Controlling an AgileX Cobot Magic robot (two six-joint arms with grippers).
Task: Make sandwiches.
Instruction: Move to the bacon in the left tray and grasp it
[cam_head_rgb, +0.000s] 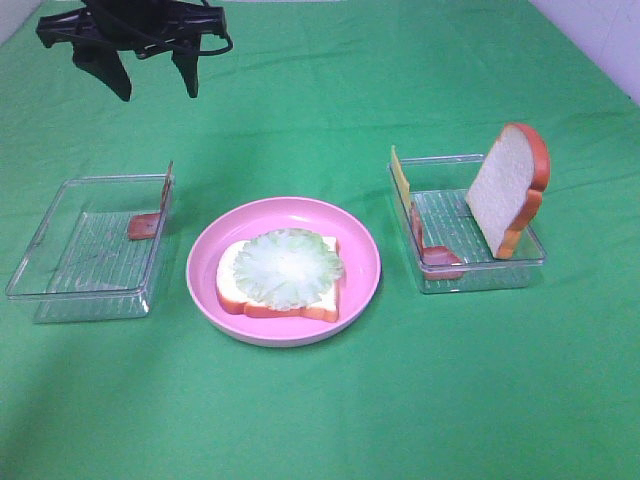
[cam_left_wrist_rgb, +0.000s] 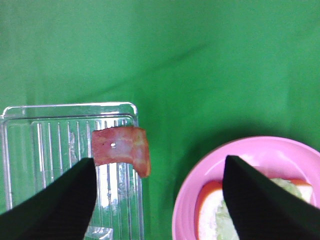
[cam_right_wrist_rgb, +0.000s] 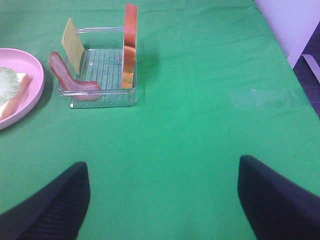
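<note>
Sandwich makings lie spread across a green surface (cam_head_rgb: 320, 420). At the centre, a round pink plate (cam_head_rgb: 362, 272) carries a bread slice (cam_head_rgb: 229, 284) lying flat, with a piece of pale lettuce (cam_head_rgb: 288, 266) resting on top of it. A clear left tray (cam_head_rgb: 60, 240) sits just beside the plate, and a bacon strip (cam_head_rgb: 145, 225) runs up the inside of the tray wall nearest the plate, one end on the tray floor and the other sticking up above the rim. On the other side of the plate, a clear right tray (cam_head_rgb: 470, 280) holds three pieces. A yellow cheese slice (cam_head_rgb: 401, 180) stands against the wall closest to the plate. A second bacon strip (cam_head_rgb: 438, 258) curls down that same wall onto the tray floor. A second bread slice (cam_head_rgb: 505, 190) stands on edge at the side away from the plate. The left tool (cam_head_rgb: 156, 88) hovers above the surface beyond the left tray, its two dark fingers spread wide with nothing between them. The right tool (cam_right_wrist_rgb: 162, 162) is outside the high camera's view; its own camera shows its fingers spread wide over bare green cloth, well apart from the right tray, gripping nothing.
</note>
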